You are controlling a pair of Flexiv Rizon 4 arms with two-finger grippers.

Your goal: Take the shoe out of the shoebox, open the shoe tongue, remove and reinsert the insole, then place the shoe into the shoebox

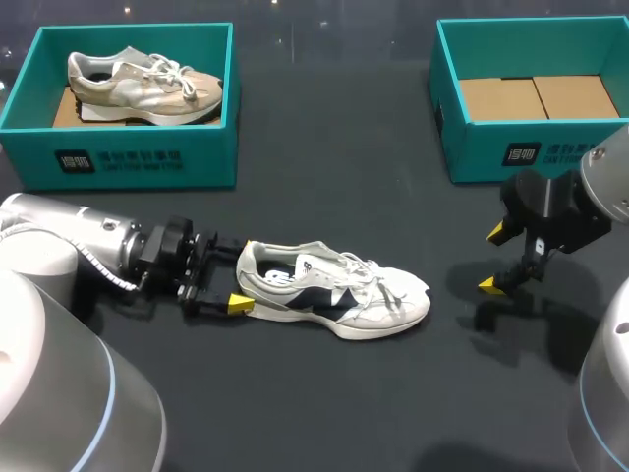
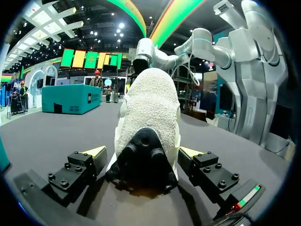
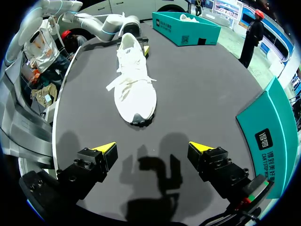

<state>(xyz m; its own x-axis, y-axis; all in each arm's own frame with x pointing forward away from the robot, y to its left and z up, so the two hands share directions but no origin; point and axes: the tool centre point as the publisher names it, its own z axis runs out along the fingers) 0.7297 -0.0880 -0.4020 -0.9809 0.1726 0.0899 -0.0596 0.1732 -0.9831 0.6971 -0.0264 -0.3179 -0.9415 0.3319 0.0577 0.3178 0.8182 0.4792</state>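
Note:
A white shoe with navy side panels [image 1: 334, 290] lies on its sole in the middle of the dark table, toe pointing right. My left gripper [image 1: 241, 278] is open at the shoe's heel, one yellow-tipped finger on each side of it. In the left wrist view the heel [image 2: 148, 122] fills the gap of that gripper [image 2: 143, 153], with a little space at each fingertip. My right gripper [image 1: 493, 259] hangs open to the right of the toe, holding nothing. In the right wrist view the shoe [image 3: 134, 80] lies ahead of the right gripper [image 3: 153, 148], toe towards it.
A teal shoebox [image 1: 118, 157] at the back left holds a beige shoe [image 1: 142, 84]. A second teal shoebox [image 1: 531, 152] at the back right shows only its cardboard bottom; it stands close beside my right gripper [image 3: 273, 136].

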